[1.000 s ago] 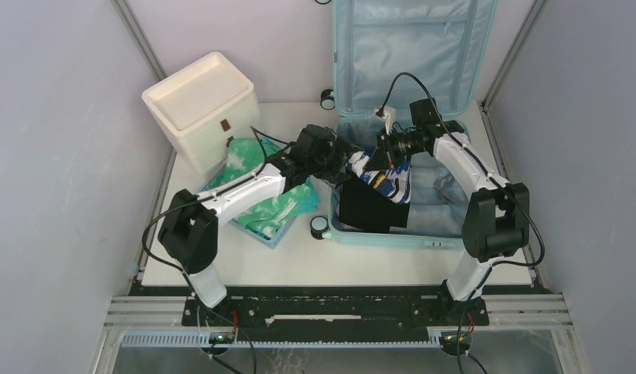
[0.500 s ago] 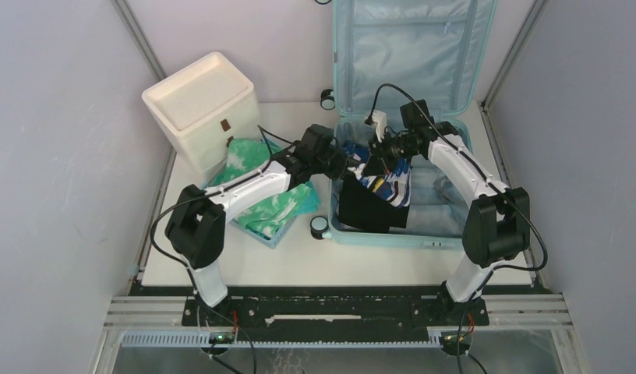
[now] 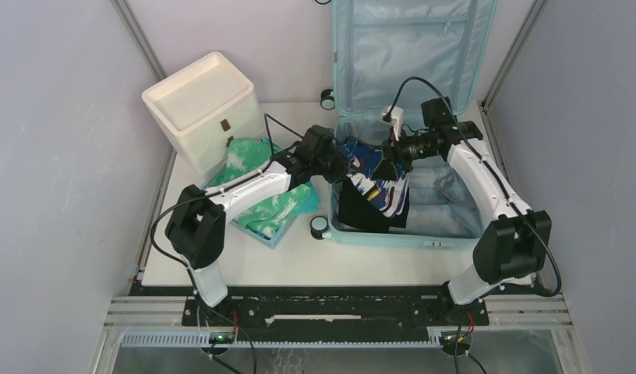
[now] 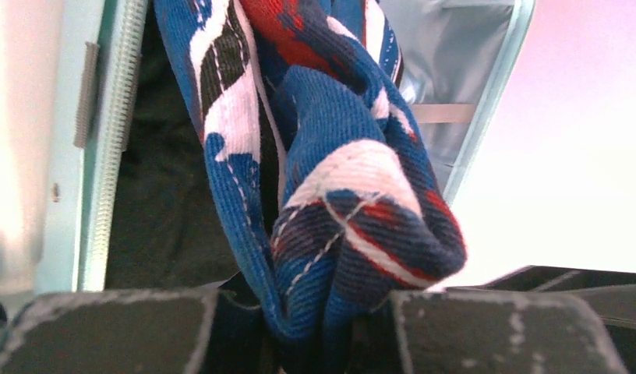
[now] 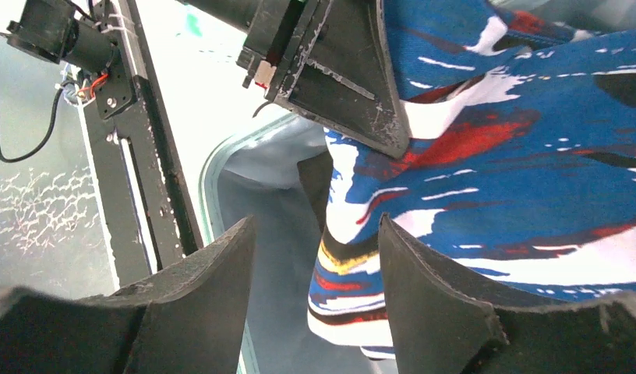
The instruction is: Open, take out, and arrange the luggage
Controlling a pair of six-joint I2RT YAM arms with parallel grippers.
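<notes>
Nearest, a black rail point(image 3: 330, 309) runs along the edge of the white table point(image 3: 299, 261). Further in, the left gripper point(image 4: 315, 323) pinches a fold of a blue, white and red garment point(image 4: 338, 156), which hangs below it over a black cloth point(image 3: 362, 209). Opposite, the right gripper point(image 5: 315, 234) stands spread, the garment just beside one finger point(image 5: 432, 312). Under and beyond both claws lies the light-blue luggage point(image 3: 447, 204), open, its lid point(image 3: 408, 47) upright against the pale lilac wall point(image 3: 284, 39). Left of the left claw rest a green cloth point(image 3: 272, 199) and a white drawer unit point(image 3: 198, 101).
</notes>
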